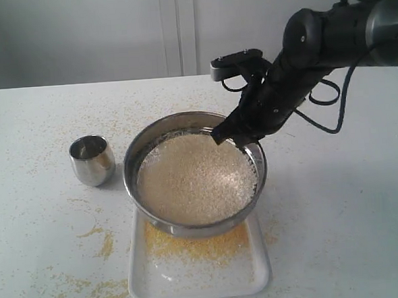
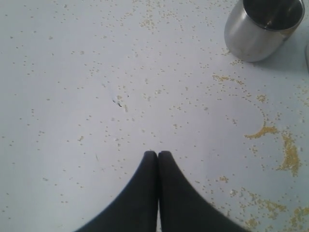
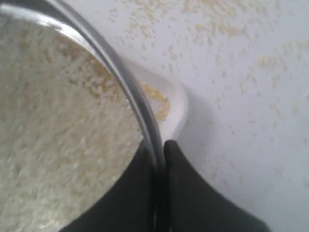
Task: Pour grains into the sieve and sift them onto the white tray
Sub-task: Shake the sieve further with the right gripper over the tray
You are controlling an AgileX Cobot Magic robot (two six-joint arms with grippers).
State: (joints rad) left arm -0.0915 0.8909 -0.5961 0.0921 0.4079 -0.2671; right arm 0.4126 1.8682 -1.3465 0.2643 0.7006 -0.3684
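The wide steel sieve (image 1: 140, 152) hangs over the far half of the white tray (image 1: 257, 270), filled with pale beige grains (image 1: 195, 179). My right gripper (image 1: 233, 135) is shut on the sieve's far right rim (image 3: 120, 75), one finger inside and one outside. Fine yellow meal (image 1: 198, 247) lies on the tray under the sieve's near edge, and a corner of the tray (image 3: 176, 104) with yellow meal shows past the rim in the right wrist view. My left gripper (image 2: 158, 153) is shut with nothing in it, above the bare table. It does not show in the exterior view.
A small shiny steel cup (image 1: 92, 159) stands upright to the left of the sieve, also in the left wrist view (image 2: 260, 26). Yellow grains (image 1: 103, 290) are scattered over the table left of the tray and further back. White wall panels rise behind the table.
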